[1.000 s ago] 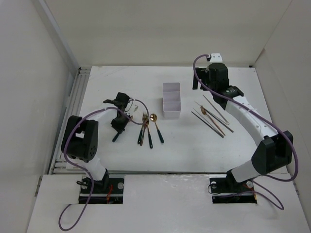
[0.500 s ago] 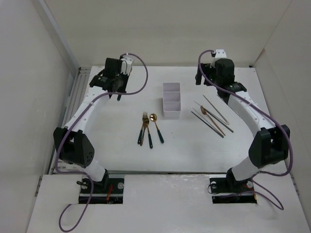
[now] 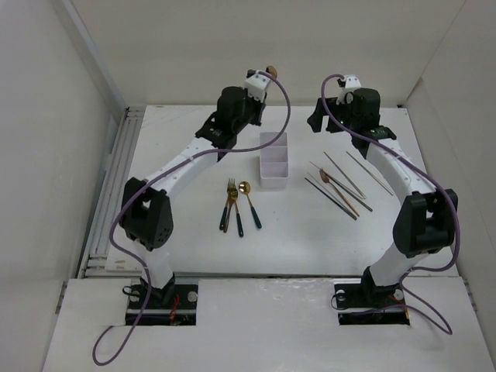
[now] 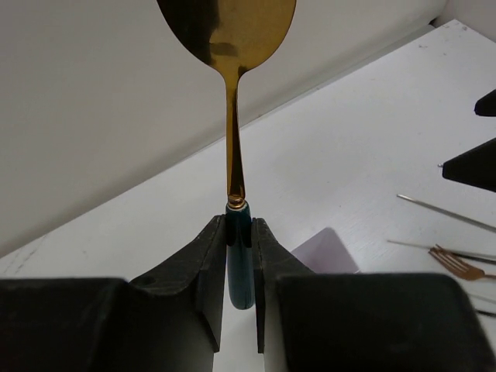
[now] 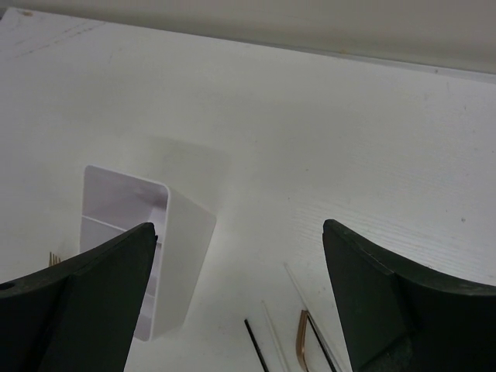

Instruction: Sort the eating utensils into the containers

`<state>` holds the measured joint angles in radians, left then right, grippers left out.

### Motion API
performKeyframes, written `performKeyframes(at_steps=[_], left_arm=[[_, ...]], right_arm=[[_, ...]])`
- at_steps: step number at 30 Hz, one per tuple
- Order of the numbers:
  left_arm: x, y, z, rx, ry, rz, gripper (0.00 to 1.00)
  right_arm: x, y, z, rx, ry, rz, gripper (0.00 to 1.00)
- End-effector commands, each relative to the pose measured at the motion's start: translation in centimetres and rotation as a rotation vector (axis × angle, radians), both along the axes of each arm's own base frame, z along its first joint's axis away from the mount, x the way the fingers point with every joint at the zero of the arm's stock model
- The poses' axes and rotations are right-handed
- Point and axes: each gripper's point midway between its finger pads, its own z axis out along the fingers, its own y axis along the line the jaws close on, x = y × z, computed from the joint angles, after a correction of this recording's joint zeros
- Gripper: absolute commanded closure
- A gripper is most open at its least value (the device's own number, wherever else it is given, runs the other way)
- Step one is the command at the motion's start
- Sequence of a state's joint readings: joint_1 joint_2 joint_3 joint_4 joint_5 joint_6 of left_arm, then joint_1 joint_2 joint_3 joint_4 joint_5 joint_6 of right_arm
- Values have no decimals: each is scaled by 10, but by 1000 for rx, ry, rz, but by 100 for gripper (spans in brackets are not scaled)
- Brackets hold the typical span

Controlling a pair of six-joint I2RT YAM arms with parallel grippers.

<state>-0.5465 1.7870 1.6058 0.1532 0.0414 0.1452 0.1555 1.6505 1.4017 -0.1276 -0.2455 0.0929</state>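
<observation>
My left gripper is raised over the far end of the white three-compartment box. It is shut on the dark teal handle of a gold-headed spoon, which points up and away. A fork and at least two spoons lie together on the table near the box's left front. Several chopsticks and a copper-brown fork lie right of the box. My right gripper hovers open behind them, its wrist view showing the box on the left and chopstick tips below; nothing is between its fingers.
White walls close in the table on the left, back and right. Purple cables loop along both arms. A slotted metal rail runs down the table's left edge. The two grippers hang close together at the back, about a box length apart.
The left arm has swung from the table's left side up and right to the back centre, carrying the spoon. The right gripper has edged a little further back and stays open.
</observation>
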Motion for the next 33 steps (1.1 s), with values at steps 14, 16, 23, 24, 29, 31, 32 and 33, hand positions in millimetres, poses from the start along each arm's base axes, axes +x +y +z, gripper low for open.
performKeyframes(at_steps=[14,16,23,24,29,31,32,33], left_arm=[[24,-34,-41,-151,-49,84,100],[23,-33,-45,-153,-37,85,100],[27,-40,-75,-151,10,102,100],[27,-41,-75,-151,10,102,100],[17,-46,-94,-136,46,98,100],[16,-45,-99,-137,59,100,100],[14,-44,-98,-147,65,102,99],[14,-44,-98,-148,65,102,96]], right_arm=[[2,-8,14,57,-44,5,7],[2,-8,14,57,-44,5,7],[3,-4,10,80,-26,40,7],[3,-4,10,80,-26,40,7],[1,-4,1,79,-8,39,7],[1,-4,1,79,-8,39,7],[0,-4,6,79,-17,40,7],[-1,-4,2,79,-8,39,7]])
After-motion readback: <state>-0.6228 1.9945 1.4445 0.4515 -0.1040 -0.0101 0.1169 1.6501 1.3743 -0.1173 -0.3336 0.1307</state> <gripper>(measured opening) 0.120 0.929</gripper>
